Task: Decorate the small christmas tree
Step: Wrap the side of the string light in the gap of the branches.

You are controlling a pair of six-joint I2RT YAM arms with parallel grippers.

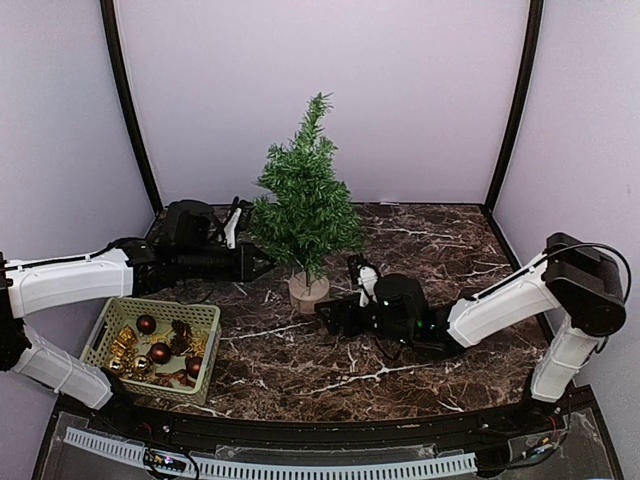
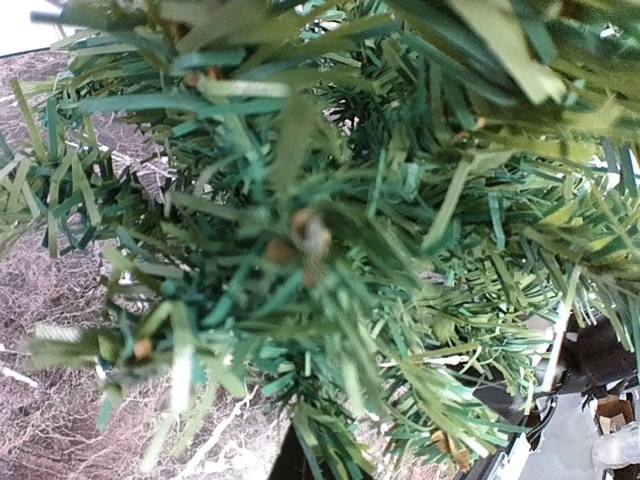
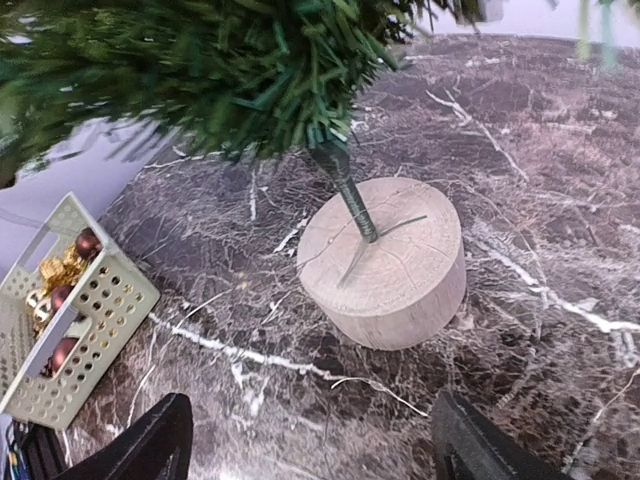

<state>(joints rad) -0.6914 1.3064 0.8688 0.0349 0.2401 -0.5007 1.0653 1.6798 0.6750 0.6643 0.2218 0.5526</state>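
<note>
Clerk: Tree (image 1: 305, 205), one, upright, mid-table, on round wooden base (image 3: 400, 280). Grippers?

Keeper: Left gripper (image 1: 258, 263) at tree's left side, tip among low branches, fingers pressed together. Its own view shows mostly needles, so whether anything is pinched I cannot tell. Right gripper (image 3: 310, 400) low over table (image 1: 440, 240), just near-right of base, fingers spread wide, nothing between them, clear of base.

Clerk: Stock for decorating?

Keeper: Basket (image 1: 112, 318), near left, well apart from tree: red-brown balls (image 1: 146, 324), gold pieces (image 1: 122, 345). None made out on tree; one brown speck (image 2: 310, 235) among needles, too blurred to name.

Clerk: Handling?

Keeper: Judged light and top-heavy; thin trunk (image 3: 345, 185), small footing, likely to tip or slide on polished table if pushed. Branches bristly and springy, likely to bend under a finger and give back; presumably stiff enough to bear a ball. Best hold: base, across its sides, to steady it; trunk second choice. Branch tips for hanging only, never for holding.
</note>
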